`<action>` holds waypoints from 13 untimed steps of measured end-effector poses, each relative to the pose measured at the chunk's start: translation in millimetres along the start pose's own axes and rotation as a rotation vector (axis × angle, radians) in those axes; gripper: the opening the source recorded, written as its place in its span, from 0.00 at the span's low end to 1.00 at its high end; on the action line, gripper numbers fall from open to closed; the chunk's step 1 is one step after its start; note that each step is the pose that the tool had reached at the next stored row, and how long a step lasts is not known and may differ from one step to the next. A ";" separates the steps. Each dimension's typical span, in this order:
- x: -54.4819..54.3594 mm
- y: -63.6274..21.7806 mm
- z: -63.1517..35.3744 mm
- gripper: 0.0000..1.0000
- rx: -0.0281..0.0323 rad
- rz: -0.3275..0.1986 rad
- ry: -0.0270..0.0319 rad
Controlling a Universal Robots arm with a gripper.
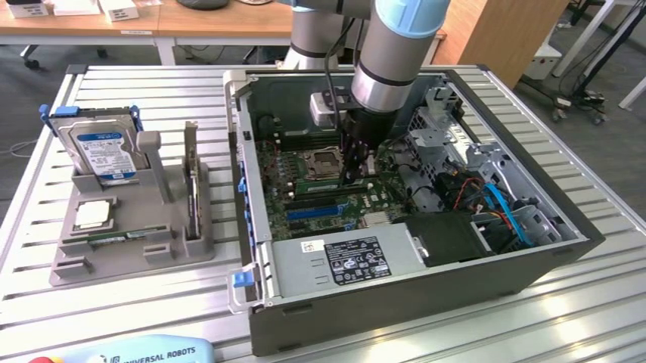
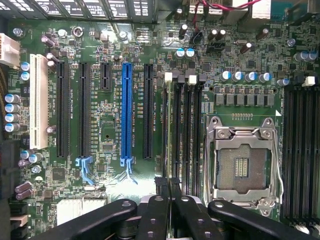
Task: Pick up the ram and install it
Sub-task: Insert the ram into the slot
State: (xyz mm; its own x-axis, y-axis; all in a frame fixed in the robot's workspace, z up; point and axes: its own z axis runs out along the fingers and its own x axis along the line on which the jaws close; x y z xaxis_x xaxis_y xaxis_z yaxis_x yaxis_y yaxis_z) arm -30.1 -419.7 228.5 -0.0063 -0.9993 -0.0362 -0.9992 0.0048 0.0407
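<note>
Where the pincer (image 2: 169, 187) pinches the ram (image 2: 170, 125), its jaws are nearly closed.
Flanking memory slots (image 2: 192, 135) hem it in; CPU socket (image 2: 243, 160) near.

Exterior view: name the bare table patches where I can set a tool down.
Free: table between holder and pendant; strip on the exterior view's right of the case. Crowded: inside the case, where the gripper clamps the ram.

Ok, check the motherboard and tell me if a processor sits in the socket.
No, the socket is bare: its field of contacts shows, with no chip over it.
</note>
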 end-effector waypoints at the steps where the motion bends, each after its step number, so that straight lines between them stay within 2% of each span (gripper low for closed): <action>1: 0.0 0.0 0.2 0.12 0.0000 0.000 0.0001; 13: 0.1 -0.1 2.2 0.12 -0.0001 0.000 0.0002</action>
State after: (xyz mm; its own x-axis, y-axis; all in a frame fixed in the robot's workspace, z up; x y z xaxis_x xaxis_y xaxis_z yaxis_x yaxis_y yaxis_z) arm -30.1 -419.7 226.3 -0.0063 -0.9993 -0.0360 -0.9992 0.0049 0.0407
